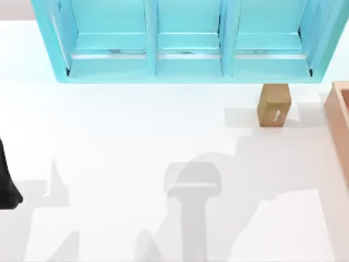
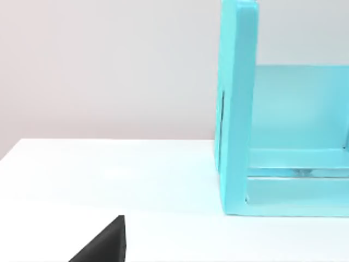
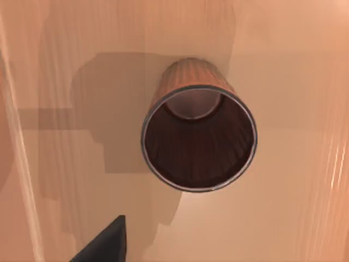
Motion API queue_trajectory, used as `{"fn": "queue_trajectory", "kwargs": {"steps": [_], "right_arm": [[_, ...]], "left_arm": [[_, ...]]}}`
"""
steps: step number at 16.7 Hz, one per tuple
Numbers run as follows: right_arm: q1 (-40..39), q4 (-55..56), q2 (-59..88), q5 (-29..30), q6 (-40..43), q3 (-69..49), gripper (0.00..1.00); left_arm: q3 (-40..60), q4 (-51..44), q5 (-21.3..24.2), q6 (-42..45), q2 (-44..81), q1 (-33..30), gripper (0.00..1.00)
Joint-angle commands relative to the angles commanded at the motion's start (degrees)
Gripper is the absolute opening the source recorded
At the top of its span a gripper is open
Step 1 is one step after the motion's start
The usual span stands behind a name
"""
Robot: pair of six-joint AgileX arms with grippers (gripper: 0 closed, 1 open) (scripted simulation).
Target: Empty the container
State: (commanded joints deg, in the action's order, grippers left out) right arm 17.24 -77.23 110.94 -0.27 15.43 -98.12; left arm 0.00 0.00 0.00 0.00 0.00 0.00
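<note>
The container (image 1: pixel 340 123) is a light-brown wooden box cut off by the picture's right edge in the top view. In the right wrist view I look down onto its orange-brown floor (image 3: pixel 289 213). A brown ribbed cup (image 3: pixel 199 139) with a grey metal rim stands upright there, mouth up and nothing inside it. My right gripper (image 3: pixel 103 244) hangs above the box beside the cup, with just a dark corner of it showing. My left gripper (image 2: pixel 103 245) is parked low at the table's left edge, and the left arm (image 1: pixel 7 183) appears as a black shape.
A big turquoise three-bay shelf unit (image 1: pixel 188 43) stands along the back of the table; its end wall (image 2: pixel 237 109) is close to the left wrist. A small tan block (image 1: pixel 274 105) with a white mark sits just in front of the shelf, left of the container.
</note>
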Motion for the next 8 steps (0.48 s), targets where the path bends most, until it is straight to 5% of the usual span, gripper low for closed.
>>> {"fn": "queue_trajectory", "kwargs": {"steps": [8], "right_arm": [[0.0,16.3,2.3,0.0,-0.1,13.9,1.0]], "left_arm": [[0.0,0.0,0.0,0.0,0.0,0.0,1.0]]}}
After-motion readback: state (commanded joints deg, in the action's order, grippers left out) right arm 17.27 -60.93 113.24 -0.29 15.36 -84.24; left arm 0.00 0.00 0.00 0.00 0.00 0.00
